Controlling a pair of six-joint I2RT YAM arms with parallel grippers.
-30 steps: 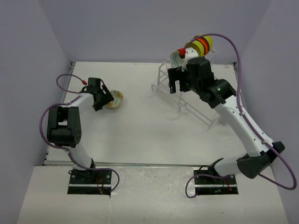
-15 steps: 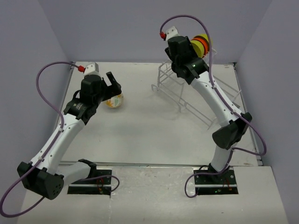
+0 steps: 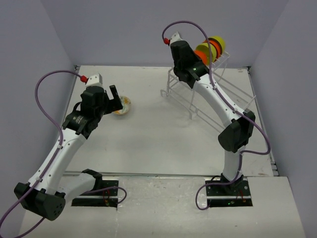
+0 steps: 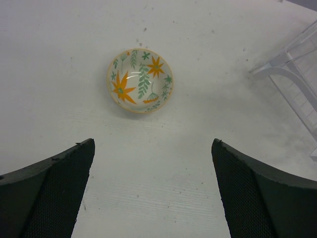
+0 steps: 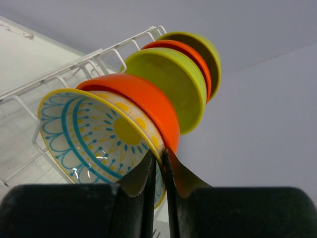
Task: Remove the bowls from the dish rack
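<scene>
Rim of the cream blue-patterned bowl tight between right claw tips

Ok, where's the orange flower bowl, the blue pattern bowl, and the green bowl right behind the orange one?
orange flower bowl (image 4: 140,81): left wrist view, middle of its inside.
blue-patterned bowl (image 5: 89,131): right wrist view, its inner face.
lime-green bowl (image 5: 171,82): right wrist view, its inner face.

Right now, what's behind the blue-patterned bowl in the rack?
Behind the blue-patterned bowl stand four more on edge: an orange bowl, a lime-green bowl, an orange-red bowl, then a yellow-green bowl. Each covers most of the next; only rims show of the last two.
</scene>
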